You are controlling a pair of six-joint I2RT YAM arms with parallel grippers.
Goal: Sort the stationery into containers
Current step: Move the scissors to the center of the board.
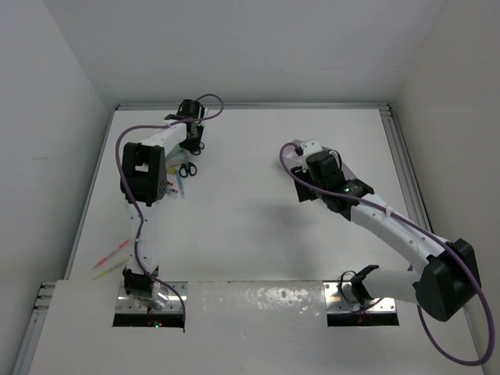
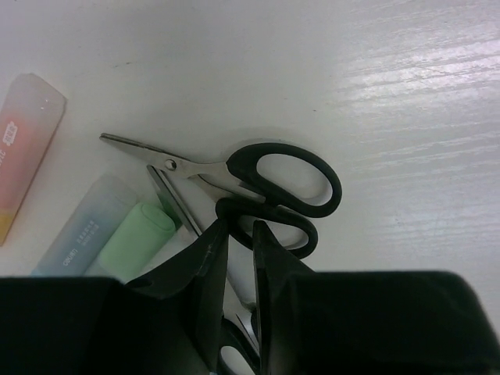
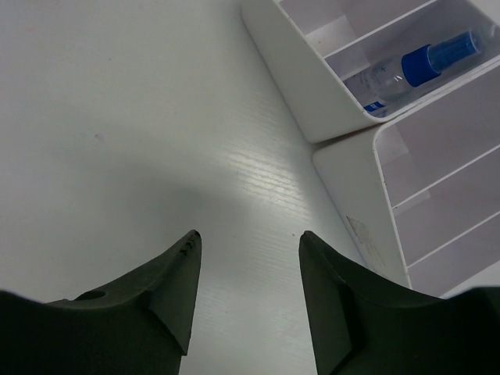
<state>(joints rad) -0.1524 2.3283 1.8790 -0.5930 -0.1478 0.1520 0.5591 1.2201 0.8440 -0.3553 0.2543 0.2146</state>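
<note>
In the left wrist view a pair of black-handled scissors (image 2: 273,187) lies on the white table. My left gripper (image 2: 238,225) has its jaws nearly together, with the tips at the scissors' lower handle loop. A second pair of scissors (image 2: 234,348) shows through the gap under the fingers. Orange (image 2: 27,141), blue (image 2: 86,226) and green (image 2: 141,238) highlighters lie to the left. My right gripper (image 3: 248,234) is open and empty above bare table. The white organiser (image 3: 312,117) stands ahead to its right, with a blue-capped piece (image 3: 422,62) in one compartment.
In the top view my left gripper (image 1: 190,141) is at the far left by the scissors (image 1: 186,169). The right arm covers most of the organiser. Blurred pink and yellow streaks (image 1: 109,258) show near the table's left edge. Walls close the table at the back and sides.
</note>
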